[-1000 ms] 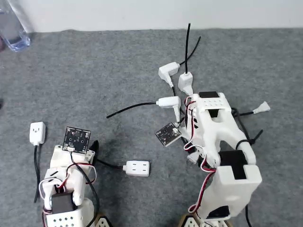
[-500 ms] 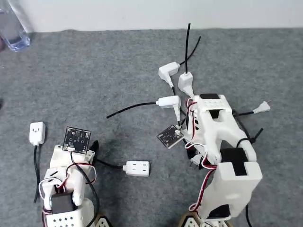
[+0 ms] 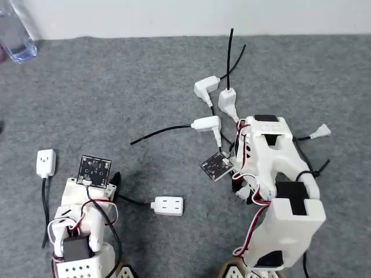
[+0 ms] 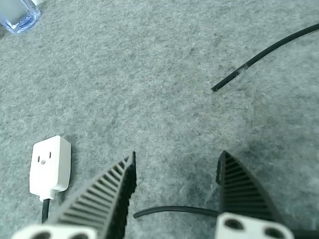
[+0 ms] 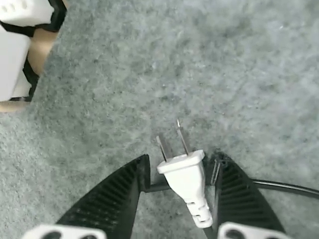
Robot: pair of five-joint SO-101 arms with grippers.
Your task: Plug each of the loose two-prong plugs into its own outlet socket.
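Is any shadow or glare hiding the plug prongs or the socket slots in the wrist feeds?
Right wrist view: plug prongs evenly lit, faint shadow beneath, no glare. Left wrist view: outlet socket slots plain; the darker shadow lies on the mat away from it.

white plug (image 5: 185,175), white outlet socket (image 4: 49,164), black ribbed left hand (image 4: 177,156), speckled grey mat (image 3: 116,87), black cord (image 4: 264,52)
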